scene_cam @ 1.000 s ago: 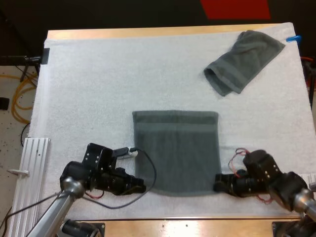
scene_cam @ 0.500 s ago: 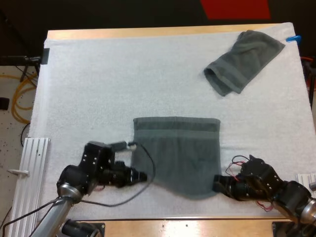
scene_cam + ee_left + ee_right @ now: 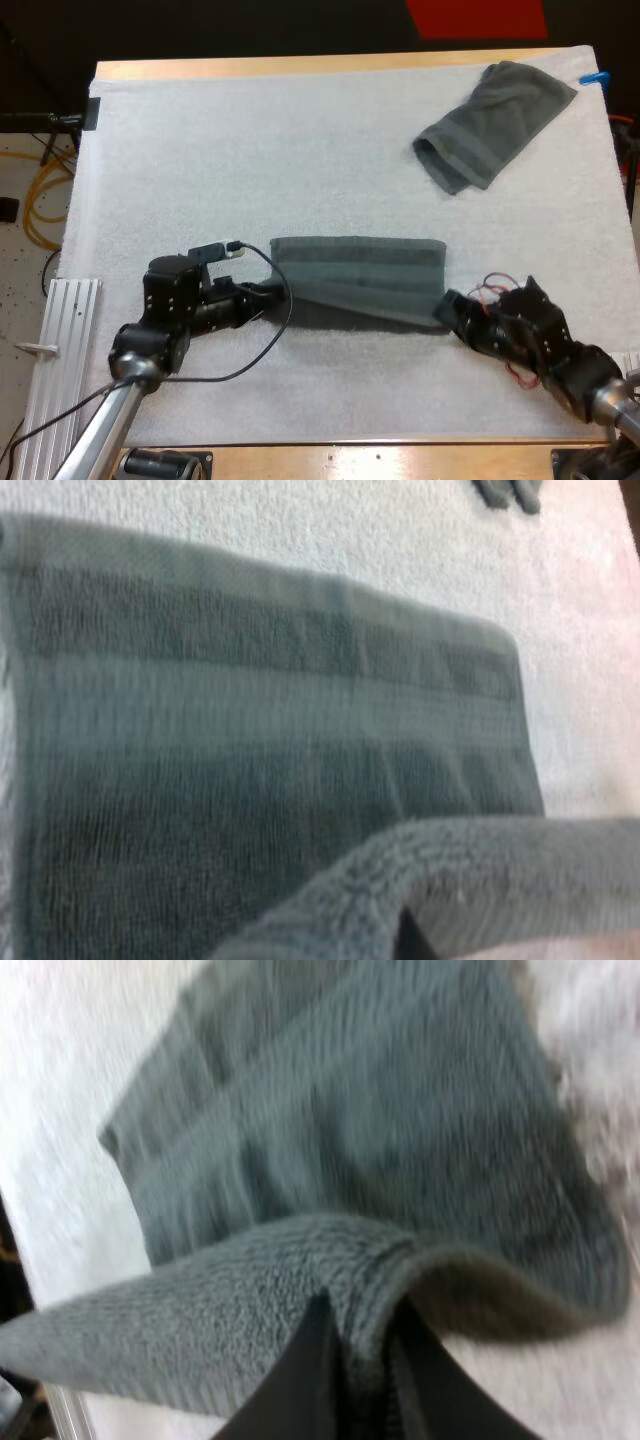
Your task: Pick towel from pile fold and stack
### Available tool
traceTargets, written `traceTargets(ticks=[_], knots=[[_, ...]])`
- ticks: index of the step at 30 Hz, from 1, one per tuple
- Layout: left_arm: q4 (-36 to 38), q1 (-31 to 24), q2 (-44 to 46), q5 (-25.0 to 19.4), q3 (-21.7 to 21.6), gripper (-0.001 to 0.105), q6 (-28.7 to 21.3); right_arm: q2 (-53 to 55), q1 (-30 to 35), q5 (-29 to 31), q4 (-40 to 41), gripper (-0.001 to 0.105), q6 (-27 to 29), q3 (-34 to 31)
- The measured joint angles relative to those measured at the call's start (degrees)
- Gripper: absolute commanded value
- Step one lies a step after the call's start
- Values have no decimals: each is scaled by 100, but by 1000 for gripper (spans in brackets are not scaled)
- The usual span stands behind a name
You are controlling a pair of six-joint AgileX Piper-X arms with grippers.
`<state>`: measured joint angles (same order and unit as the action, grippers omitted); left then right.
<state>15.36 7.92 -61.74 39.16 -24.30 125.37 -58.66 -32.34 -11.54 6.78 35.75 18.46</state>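
Midway between the table's [image 3: 300, 66] side edges, somewhat toward its near edge, the left jaws and right jaws each pinch a near corner of the towel [image 3: 360, 280]. They hold that edge raised over the part lying flat on the mat [image 3: 200, 170]. The right fingers [image 3: 305, 1385] press the fold from both sides. A crumpled towel [image 3: 495, 125] lies at the far right corner.

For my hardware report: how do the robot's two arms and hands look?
The left arm and right arm have blocky black joint housings on silver-grey tubes. The left hand and right hand are black, with two slim fingers each. A black cable loops by the left wrist; thin red wires by the right.
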Motion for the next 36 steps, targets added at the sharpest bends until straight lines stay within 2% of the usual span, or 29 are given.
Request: traceTargets(ticks=[8, 15, 18, 22, 29, 36], knots=[[-904, 0, -1065, -29, 0, 0, 14, -989, 523, -375, -1066, 0, -18, 0], [-1201, 0, -1351, -182, 0, 0, 14, -1688, 649, -482, -2023, 0, -18, 0], [-1232, 0, -1408, -424, 0, 0, 14, -1943, 649, -576, -2488, 0, -18, 6], [-1258, 0, -1435, -788, 0, 0, -62, -2271, 649, -626, -2615, 0, 128, 175], [-1580, 0, -1435, -807, 0, 0, -62, -2604, 649, -669, -2639, 0, 378, 415], [-1769, 0, -1435, -807, 0, 0, -74, -2606, 649, -307, -2638, 0, 545, 415]])
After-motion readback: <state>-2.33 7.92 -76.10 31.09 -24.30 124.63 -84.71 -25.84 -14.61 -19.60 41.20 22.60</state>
